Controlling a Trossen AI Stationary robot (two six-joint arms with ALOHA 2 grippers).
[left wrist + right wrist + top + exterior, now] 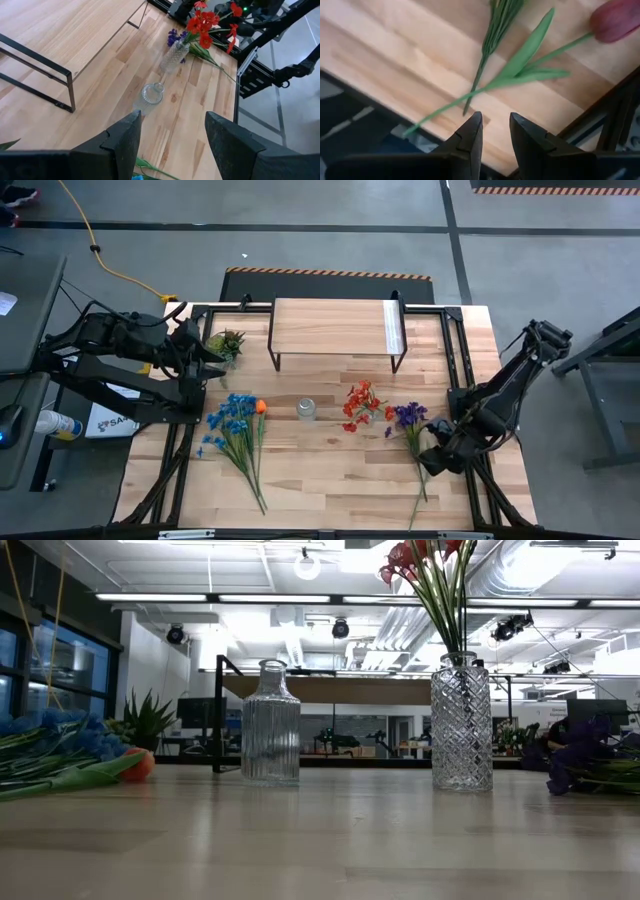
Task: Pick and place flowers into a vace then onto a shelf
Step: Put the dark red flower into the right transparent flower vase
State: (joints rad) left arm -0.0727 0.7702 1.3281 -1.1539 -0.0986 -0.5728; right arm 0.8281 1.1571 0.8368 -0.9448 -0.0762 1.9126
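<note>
Along the table's near edge, the stems of the blue flowers, with one orange bloom, lay flat on the left side of the planks. Toward the right, the purple flowers lay flat too, and the right gripper hovered just beside their stems, its fingers parted by a narrow gap and holding nothing; a dark maroon tulip showed past them in the right wrist view. Mid-table, an empty ribbed glass bottle stood upright, and beside it a cut-glass vase held the red flowers upright. Farther back stood the shelf, its board bare save a pale strip near the right end. At the far left, beside a small potted plant, the left gripper waited, fingers partly open and empty.
</note>
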